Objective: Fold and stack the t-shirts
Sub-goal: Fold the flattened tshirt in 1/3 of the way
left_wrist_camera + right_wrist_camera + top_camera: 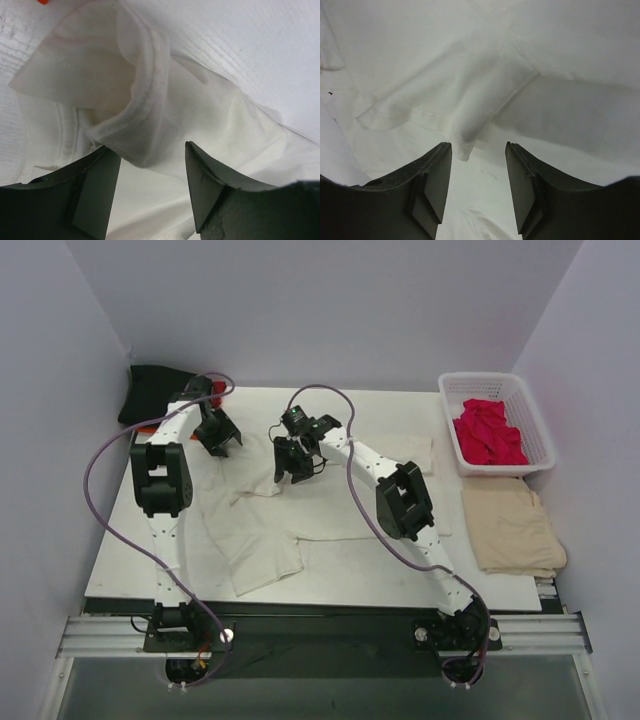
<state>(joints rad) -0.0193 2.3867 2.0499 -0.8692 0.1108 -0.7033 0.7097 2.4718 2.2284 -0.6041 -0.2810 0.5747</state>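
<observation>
Cream-white t-shirt (265, 535) spread rumpled across the worktop (400, 585), left arm bent over its far left corner, left claw (220, 438) apart around a raised fold, right arm stretched to the middle, right claw (297, 465) apart just short of a sleeve hem

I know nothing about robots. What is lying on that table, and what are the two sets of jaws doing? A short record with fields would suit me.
White shirt: spread on the table, rumpled, not folded
Left jaws: open, a raised sleeve hem at their tips
Right jaws: open, just short of a sleeve edge
Black shirt: folded flat at the far left corner
Basket: far right, holds the crimson shirt
Tan cloth: folded flat, just nearer than the basket
</observation>
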